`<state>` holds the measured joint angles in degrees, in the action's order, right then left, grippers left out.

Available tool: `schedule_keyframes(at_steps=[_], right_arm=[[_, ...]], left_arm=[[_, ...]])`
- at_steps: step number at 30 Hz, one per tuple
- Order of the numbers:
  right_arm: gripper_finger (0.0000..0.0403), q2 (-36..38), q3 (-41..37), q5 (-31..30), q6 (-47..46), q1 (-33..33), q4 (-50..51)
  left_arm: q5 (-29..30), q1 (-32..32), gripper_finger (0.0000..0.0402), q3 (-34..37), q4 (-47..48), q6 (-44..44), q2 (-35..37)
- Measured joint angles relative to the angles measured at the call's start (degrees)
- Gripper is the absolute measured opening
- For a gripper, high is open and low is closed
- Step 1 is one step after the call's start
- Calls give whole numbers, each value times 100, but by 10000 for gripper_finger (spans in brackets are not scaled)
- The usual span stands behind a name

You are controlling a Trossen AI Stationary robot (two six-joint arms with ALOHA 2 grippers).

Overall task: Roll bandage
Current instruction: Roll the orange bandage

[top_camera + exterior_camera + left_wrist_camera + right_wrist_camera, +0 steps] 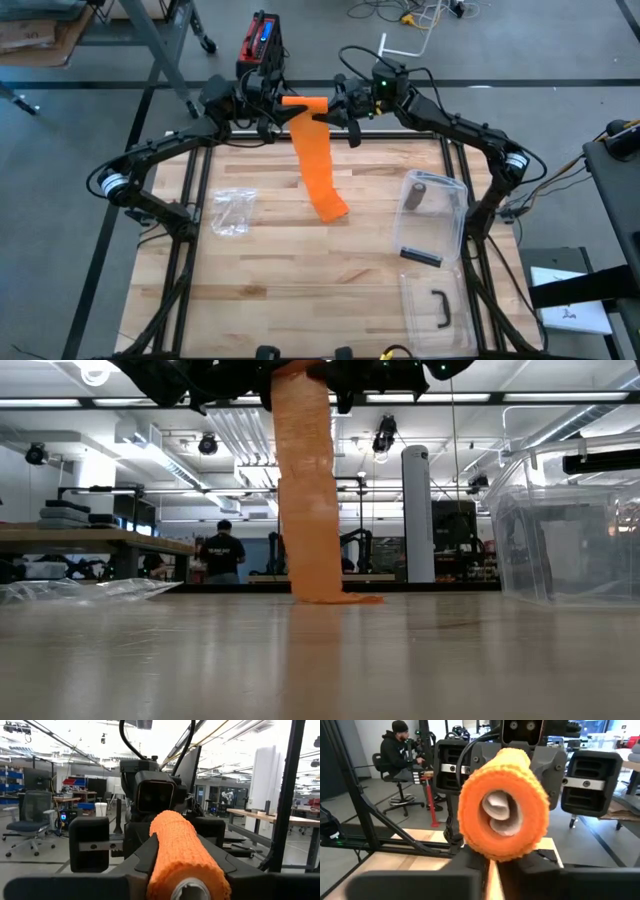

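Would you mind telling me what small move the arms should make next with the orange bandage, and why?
Probably keep turning the roll to wind up more of the strip. The orange bandage is held up between the left gripper and the right gripper, each at one end of the roll, and a long tail hangs down with its end lying on the table, so much remains unrolled.

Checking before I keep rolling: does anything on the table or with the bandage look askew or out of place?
Nothing is spilled or damaged. The orange bandage hangs from the roll held between the left claw and right claw; its tail runs slightly slanted and bunches on the table rather than lying flat.
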<state>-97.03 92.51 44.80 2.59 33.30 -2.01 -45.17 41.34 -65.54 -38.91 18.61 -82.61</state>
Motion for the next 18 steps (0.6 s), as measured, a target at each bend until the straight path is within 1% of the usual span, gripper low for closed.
schedule_keyframes(at_steps=[1, 4, 7, 14, 18], right_arm=[[12, 17, 0, 0, 43, 0, 41], [12, 77, 0, -44, 93, 0, 192], [3, 129, 0, -187, 266, 0, 511], [1, 135, 0, -285, 447, 0, 883], [1, 135, 0, -287, 418, -4, 900]], left_arm=[[0, 0, 85, 0, -22, 5, 2], [-9, 6, 90, 0, -83, 17, 26], [-14, 11, 94, 0, -140, 13, 74], [-22, 17, 91, 0, -158, 4, 110], [-48, 16, 86, 0, -158, -4, 111]])
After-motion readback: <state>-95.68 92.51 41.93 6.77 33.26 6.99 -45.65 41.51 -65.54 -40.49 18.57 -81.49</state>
